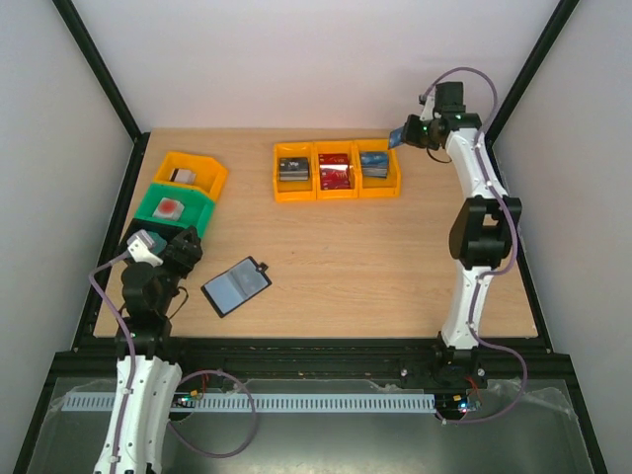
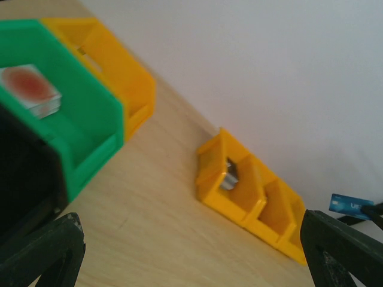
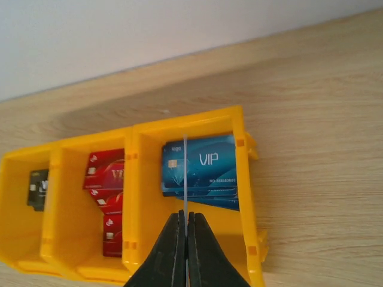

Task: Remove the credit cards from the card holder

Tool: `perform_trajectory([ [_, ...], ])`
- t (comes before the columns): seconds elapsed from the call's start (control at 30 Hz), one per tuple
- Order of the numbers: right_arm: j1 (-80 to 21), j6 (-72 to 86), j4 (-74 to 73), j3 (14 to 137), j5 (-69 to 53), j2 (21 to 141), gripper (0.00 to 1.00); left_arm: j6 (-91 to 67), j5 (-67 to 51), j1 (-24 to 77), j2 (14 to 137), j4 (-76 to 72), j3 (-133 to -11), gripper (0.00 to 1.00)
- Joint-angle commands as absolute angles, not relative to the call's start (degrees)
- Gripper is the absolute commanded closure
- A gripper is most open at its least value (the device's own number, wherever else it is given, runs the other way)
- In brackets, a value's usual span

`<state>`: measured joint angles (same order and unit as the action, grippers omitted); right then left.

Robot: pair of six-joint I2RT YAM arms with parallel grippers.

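The card holder (image 1: 236, 285), black with a grey-blue inside, lies open on the table at the near left. My left gripper (image 1: 190, 252) hovers just left of it with its jaws wide open and nothing between them; in the left wrist view the left gripper (image 2: 191, 251) shows the table and the row of yellow bins beyond its gap. My right gripper (image 1: 400, 136) is at the far right, shut on a blue credit card (image 3: 186, 173) seen edge-on. It hangs above the rightmost yellow bin (image 3: 249, 179), which holds a stack of blue credit cards (image 3: 206, 164).
A row of three joined yellow bins (image 1: 336, 188) at the back holds dark-grey cards (image 1: 293, 169), red cards (image 1: 335, 175) and blue ones. A green bin (image 1: 176, 207) and another yellow bin (image 1: 193, 171) stand at the far left, close to my left arm.
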<state>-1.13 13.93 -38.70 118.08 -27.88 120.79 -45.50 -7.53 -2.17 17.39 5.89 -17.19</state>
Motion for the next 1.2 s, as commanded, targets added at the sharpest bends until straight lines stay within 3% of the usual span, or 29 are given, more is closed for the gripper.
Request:
perform_trajectory([
  [0.0,-2.01,11.24,-47.95,127.54,-31.25,126.88,0.98,-47.59,-9.93,-5.37,16.50,7.37,-13.72,0.01],
  [0.67,-2.41,20.53,-38.54,131.41,-44.32,140.80,0.98,-49.57,-11.80,-10.26,18.27,4.27,-10.52,0.01],
  [1.03,-2.53,24.66,-33.52,133.44,-40.87,144.57,0.98,-49.64,-11.94,-10.59,18.28,4.22,-10.38,0.01],
  [1.07,-2.49,24.69,-33.71,133.95,-40.08,144.84,0.97,-49.66,-11.97,-10.62,18.28,4.20,-10.37,0.01],
  [1.17,-2.54,24.85,-33.51,134.86,-36.18,144.83,0.79,-49.62,-12.08,-10.63,18.20,4.26,-10.36,0.01],
])
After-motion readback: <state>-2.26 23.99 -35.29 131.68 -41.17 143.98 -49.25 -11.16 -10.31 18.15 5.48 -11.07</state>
